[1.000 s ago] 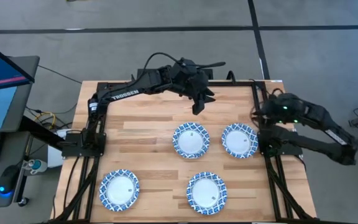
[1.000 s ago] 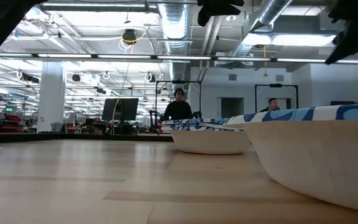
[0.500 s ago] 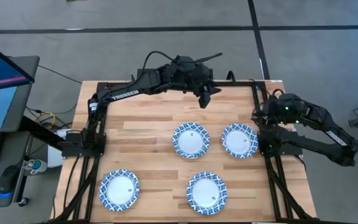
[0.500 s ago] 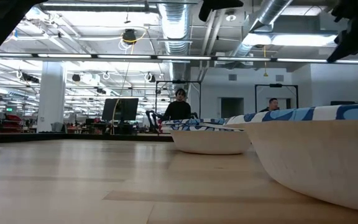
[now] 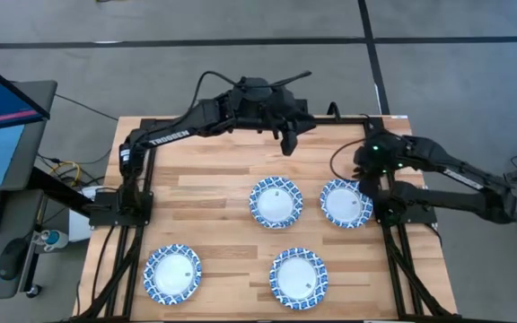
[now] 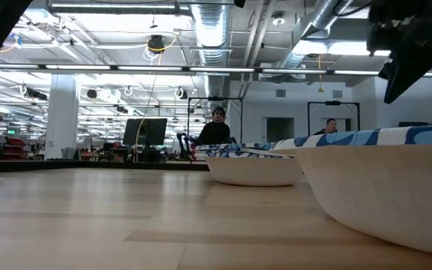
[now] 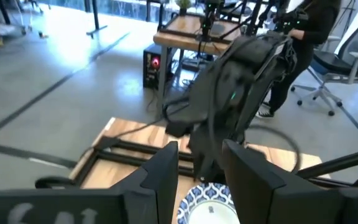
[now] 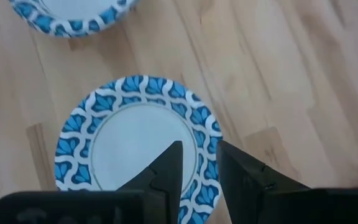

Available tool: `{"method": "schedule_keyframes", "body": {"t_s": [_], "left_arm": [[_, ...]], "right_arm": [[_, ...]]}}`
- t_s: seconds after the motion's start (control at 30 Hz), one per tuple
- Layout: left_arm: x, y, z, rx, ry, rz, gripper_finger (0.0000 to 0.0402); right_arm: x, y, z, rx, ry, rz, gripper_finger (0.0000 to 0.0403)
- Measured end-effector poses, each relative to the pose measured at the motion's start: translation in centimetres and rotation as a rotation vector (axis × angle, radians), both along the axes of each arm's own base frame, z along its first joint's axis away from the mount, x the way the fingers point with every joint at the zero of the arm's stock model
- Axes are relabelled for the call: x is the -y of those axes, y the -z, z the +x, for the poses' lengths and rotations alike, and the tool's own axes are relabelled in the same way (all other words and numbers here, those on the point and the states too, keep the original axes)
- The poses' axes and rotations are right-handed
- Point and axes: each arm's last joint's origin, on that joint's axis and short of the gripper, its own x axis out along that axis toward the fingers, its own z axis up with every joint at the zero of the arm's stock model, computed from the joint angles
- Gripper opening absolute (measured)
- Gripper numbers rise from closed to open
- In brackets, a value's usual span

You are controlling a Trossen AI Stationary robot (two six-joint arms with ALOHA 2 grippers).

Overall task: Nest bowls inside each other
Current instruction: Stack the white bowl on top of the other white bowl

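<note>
Four bowls are sitting apart on the table (image 5: 214, 193), none nested yet. The right gripper (image 8: 194, 165) is hovering above the bowl (image 5: 346, 202) nearest its arm, fingers slightly parted and holding nothing, probably lining up over the rim to pick it. The left gripper (image 5: 288, 144) is waiting raised at the far edge, narrowly open and empty, leaving the middle bowl (image 5: 276, 201) clear

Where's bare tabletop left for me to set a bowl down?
Free: the left stretch of the table, beside the centre bowl and above the front-left bowl. Crowded: the right side, where the right gripper hangs by the right bowl, with the front bowl below.
</note>
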Motion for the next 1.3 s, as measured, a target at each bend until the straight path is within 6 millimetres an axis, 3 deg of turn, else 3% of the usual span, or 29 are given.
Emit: {"method": "schedule_keyframes", "body": {"t_s": [0.2, 0.67, 0.9, 1.3], "left_arm": [[0.3, -1.1, -1.3, -0.013, 0.004, 0.061, 0.0116], [0.3, -0.8, -1.9, -0.084, 0.047, 0.101, 0.0116], [0.3, -1.3, -2.4, -0.08, 0.066, 0.128, 0.0116], [-0.3, -1.3, -3.1, -0.107, 0.051, 0.125, 0.0116]], "right_arm": [[1.0, 1.3, 1.8, -0.113, -0.004, 0.062, 0.012], [3.1, 5.6, 5.5, -0.403, 0.003, 0.215, 0.012], [4.3, 7.1, 7.6, -0.359, 0.005, 0.191, 0.012], [4.6, 8.0, 7.9, -0.43, -0.084, 0.137, 0.012]]}}
